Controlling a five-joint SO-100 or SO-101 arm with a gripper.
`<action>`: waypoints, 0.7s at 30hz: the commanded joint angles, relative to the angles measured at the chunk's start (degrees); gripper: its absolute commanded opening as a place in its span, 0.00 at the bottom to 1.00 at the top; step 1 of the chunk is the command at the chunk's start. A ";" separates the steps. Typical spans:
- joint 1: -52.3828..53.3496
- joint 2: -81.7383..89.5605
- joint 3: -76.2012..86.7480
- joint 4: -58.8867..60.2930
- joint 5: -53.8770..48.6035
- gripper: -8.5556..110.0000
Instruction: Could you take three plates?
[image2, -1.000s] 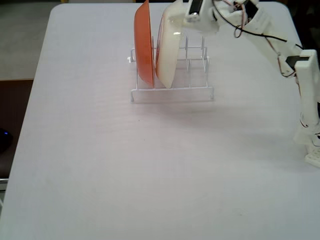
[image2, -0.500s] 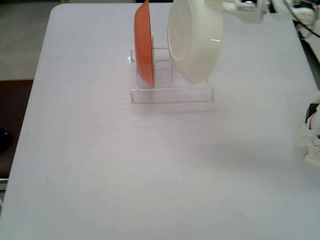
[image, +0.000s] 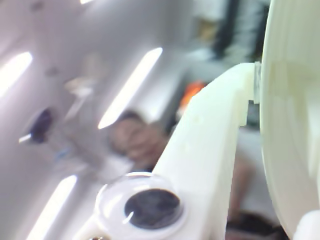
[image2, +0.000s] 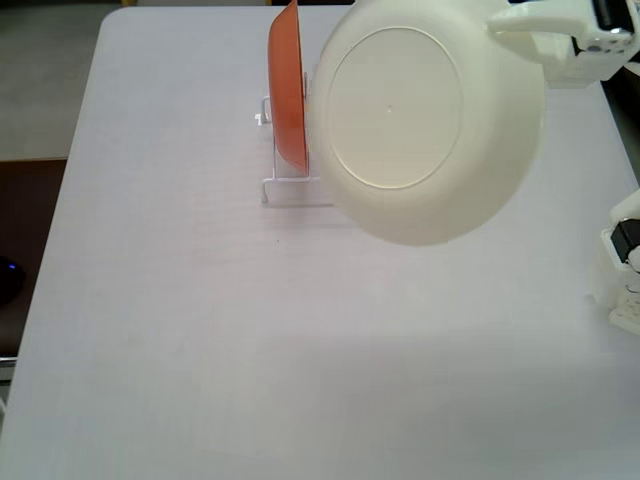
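Observation:
A cream-white plate (image2: 420, 120) hangs high above the table in the fixed view, its round underside turned toward the camera. My gripper (image2: 512, 27) is shut on the plate's upper right rim. In the wrist view the plate (image: 292, 125) fills the right edge, and the gripper (image: 256, 82) pinches its rim with one white finger (image: 210, 150) pressed against it. The wrist view points up at a blurred ceiling.
An orange plate (image2: 288, 85) stands on edge in the left slot of a white wire rack (image2: 290, 190), which the lifted plate mostly hides. The white table (image2: 200, 330) spreads out in front. The arm's base (image2: 625, 260) is at the right edge.
The cream-white plate has come out of the rack, risen toward the camera and turned from edge-on to underside-on. The orange plate has not moved.

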 joint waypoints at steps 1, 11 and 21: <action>-2.64 -4.13 -0.62 -10.55 1.85 0.07; -1.67 -18.19 -0.70 -31.20 6.15 0.07; 0.97 -27.07 -6.50 -35.51 8.26 0.07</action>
